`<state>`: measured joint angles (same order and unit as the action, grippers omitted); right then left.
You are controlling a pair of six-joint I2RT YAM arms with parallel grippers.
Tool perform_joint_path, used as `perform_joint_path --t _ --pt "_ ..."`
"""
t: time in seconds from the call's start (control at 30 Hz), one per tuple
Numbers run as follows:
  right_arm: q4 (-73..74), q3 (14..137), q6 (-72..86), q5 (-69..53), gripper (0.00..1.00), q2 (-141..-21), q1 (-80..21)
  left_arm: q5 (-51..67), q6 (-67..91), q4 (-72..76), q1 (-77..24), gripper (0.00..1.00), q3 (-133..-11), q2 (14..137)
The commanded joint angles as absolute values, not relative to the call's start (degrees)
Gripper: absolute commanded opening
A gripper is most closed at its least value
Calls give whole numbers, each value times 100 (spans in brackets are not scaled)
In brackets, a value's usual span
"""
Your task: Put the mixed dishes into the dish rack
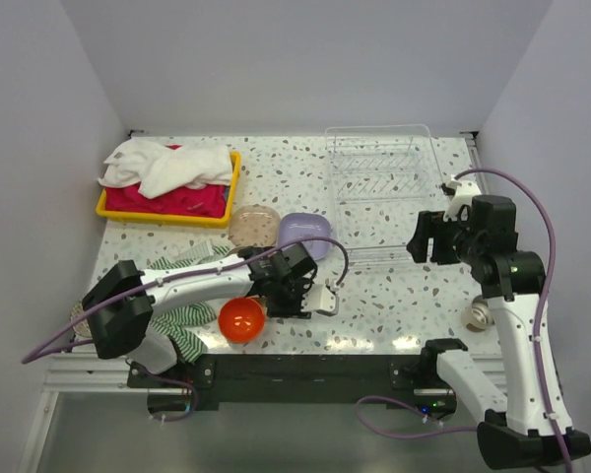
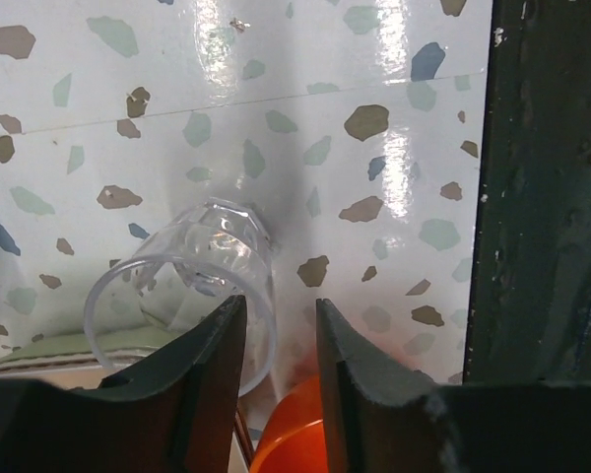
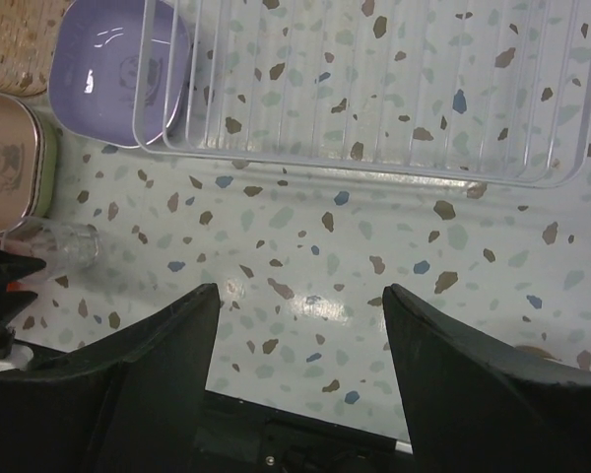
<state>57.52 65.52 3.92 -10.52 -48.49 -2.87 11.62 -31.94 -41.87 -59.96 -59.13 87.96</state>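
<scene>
A small clear glass (image 2: 182, 281) lies on its side near the table's front, its mouth towards my left wrist camera. My left gripper (image 2: 276, 304) straddles the right wall of its rim. One fingertip (image 2: 222, 330) is in front of the mouth, and a narrow gap still shows on the other side. The orange bowl (image 1: 241, 320) sits just beside that gripper. The lilac plate (image 1: 305, 235) and a tan plate (image 1: 254, 225) lie left of the dish rack (image 1: 384, 187), which holds nothing. My right gripper (image 1: 428, 236) hovers open beside the rack's near right corner, over bare table.
A yellow tray of towels (image 1: 172, 187) stands at the back left. A green striped cloth (image 1: 187, 330) lies under my left arm. A small beige cup (image 1: 478, 315) sits beside the right arm. Another brown plate (image 3: 10, 168) lies near the glass (image 3: 64, 244).
</scene>
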Motion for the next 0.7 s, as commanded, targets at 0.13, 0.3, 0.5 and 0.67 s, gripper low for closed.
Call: perform_joint_path --t 0.13,0.3,0.5,0.67 --pt "5827 6671 641 -1327 70 -5062 -229 949 -3234 -4253 -5994 1 -6336 8860" --pt "5793 6995 834 -2309 71 -5526 -229 810 -3340 -4965 -6012 0 -7046 8394" --pt "4766 7436 2652 -4620 79 -6529 -237 -2388 -4092 -4572 -6144 0 -7437 7902" --pt "3764 7541 4163 -5545 80 -7294 -229 -4551 -5763 -2253 -6170 0 -6505 7778"
